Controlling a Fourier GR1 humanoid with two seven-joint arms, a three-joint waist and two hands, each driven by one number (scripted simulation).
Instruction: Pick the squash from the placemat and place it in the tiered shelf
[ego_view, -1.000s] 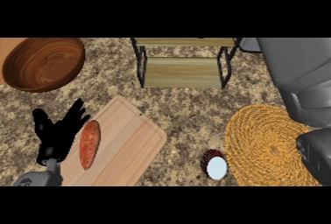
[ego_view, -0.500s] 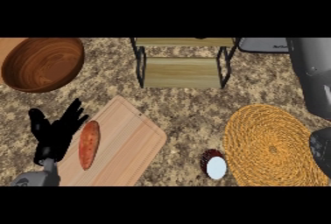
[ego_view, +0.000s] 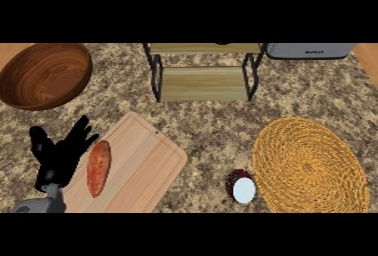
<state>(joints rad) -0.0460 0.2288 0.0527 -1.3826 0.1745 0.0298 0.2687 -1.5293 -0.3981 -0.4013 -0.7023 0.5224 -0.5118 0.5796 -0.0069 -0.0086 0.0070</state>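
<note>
Oddly, the round woven straw placemat (ego_view: 310, 165) at the lower right of the frame carries nothing at all; the only vegetable in sight is a long orange-red squash-like vegetable (ego_view: 98, 168) lying on the pale wooden cutting board (ego_view: 140, 165) at the lower left (so the pictures and the task sentence disagree about its starting place). Its long axis runs nearly top to bottom in the frame, tilted only slightly, with the narrower end toward the lower edge.

Just to the left of it is the robot's black left hand (ego_view: 59, 155), fingers spread and fairly straight, holding nothing; the fingertips reach up past the vegetable's upper end, and the hand's right edge looks to be touching or almost touching its side, though I cannot tell which. The right hand shows nowhere in the frame, so the left is plainly the nearer one. A grasp would mean closing across the short width, with the vegetable lying to the right of the fingers.

The wooden tiered shelf with a black metal frame (ego_view: 203, 75) stands at the upper middle, well apart from the board, up and to the right. A brown wooden bowl (ego_view: 44, 75) sits at the upper left, and a small dark red cup with a white interior (ego_view: 241, 186) lies just beside the placemat's left rim.
</note>
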